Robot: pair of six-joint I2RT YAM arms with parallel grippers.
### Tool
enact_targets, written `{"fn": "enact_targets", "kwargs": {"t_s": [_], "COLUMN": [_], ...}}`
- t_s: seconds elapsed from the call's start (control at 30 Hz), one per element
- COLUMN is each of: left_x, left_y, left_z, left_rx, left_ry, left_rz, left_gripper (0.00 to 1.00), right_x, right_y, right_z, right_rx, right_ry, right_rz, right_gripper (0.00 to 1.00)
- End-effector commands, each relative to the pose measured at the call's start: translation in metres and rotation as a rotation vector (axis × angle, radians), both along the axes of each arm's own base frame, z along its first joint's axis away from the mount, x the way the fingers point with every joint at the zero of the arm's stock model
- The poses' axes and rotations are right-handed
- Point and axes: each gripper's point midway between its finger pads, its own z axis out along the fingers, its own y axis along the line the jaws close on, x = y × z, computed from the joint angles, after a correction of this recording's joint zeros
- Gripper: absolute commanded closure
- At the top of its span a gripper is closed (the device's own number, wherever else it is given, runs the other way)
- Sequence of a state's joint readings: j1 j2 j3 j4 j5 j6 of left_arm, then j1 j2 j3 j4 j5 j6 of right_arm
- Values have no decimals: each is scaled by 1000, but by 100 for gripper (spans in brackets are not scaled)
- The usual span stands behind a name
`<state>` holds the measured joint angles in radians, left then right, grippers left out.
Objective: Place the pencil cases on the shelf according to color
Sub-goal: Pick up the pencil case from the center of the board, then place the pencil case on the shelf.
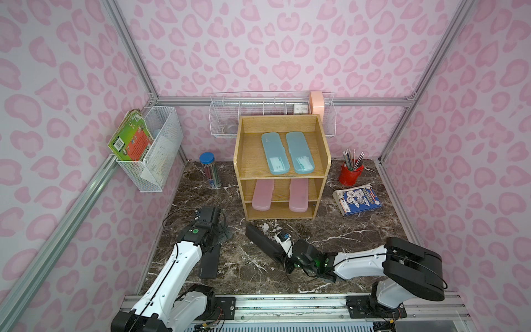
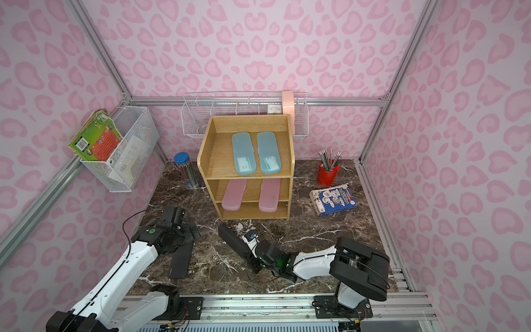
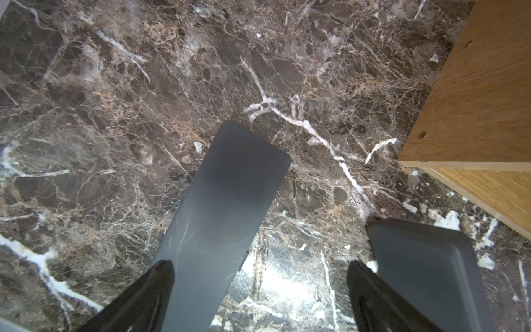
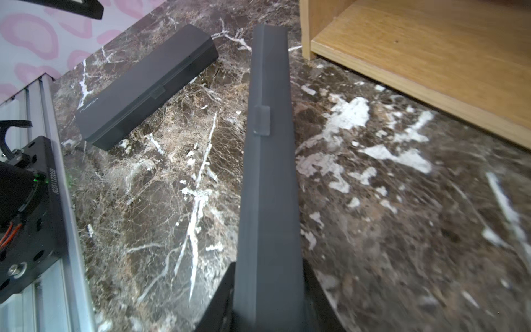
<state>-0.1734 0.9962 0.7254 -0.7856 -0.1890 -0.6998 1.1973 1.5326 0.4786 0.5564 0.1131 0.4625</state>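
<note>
Shelf stock: the shelf (image 1: 238, 149) is carrying the light blue cases (image 1: 274, 153) side by side on the top tier. The pink cases (image 1: 263, 195) are sitting on the middle tier, their near ends jutting past the front edge. The bottom tier (image 1: 275, 211) is sitting bare. By colour order, I judge it is waiting for the black pair.

Both black ones are in front of the shelf.

Right side: the right gripper (image 1: 281, 250) is clamping the near end of the black case (image 1: 260, 240), jaws pressed tight on its two broad faces. That is why the case is riding turned on its long side, with the clasp (image 4: 261, 119) facing up in the right wrist view. Its far end is pointing toward the shelf's front left corner, near it but apart. I cannot tell whether that end is resting on the marble.

The end grip is probably deliberate: the free length is leading, so it can enter the low opening ahead of the fingers. On edge it may catch the tier above, so it likely needs rolling flat.

Left side: the left gripper (image 3: 258, 267) is hovering over the second black case (image 1: 211, 263), which is lying flat. The jaws are standing wide apart and gripping nothing.
</note>
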Motion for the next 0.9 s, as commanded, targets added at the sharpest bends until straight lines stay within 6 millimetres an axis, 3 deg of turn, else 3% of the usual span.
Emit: {"fn": "enact_targets", "kwargs": {"t_s": [0.0, 0.1, 0.3, 0.6, 0.87], "left_x": [2, 4, 6, 9, 12], "left_y": [1, -1, -3, -5, -7], "left_z": [2, 2, 0, 5, 8], "left_rx": [9, -1, -10, -21, -21], "left_ry": [-10, -15, -9, -24, -27], "left_rz": [-1, -4, -9, -12, -22], "left_gripper": [1, 1, 1, 1, 1], "right_x": [5, 1, 7, 35, 60], "right_y": [-12, -29, -65, -92, -107], "right_z": [26, 30, 29, 51, 51], "right_rx": [162, 225, 296, 449, 513], "right_ry": [7, 23, 29, 14, 85], "right_rz": [-111, -147, -269, -394, -488], "right_gripper": [76, 83, 85, 86, 86]}}
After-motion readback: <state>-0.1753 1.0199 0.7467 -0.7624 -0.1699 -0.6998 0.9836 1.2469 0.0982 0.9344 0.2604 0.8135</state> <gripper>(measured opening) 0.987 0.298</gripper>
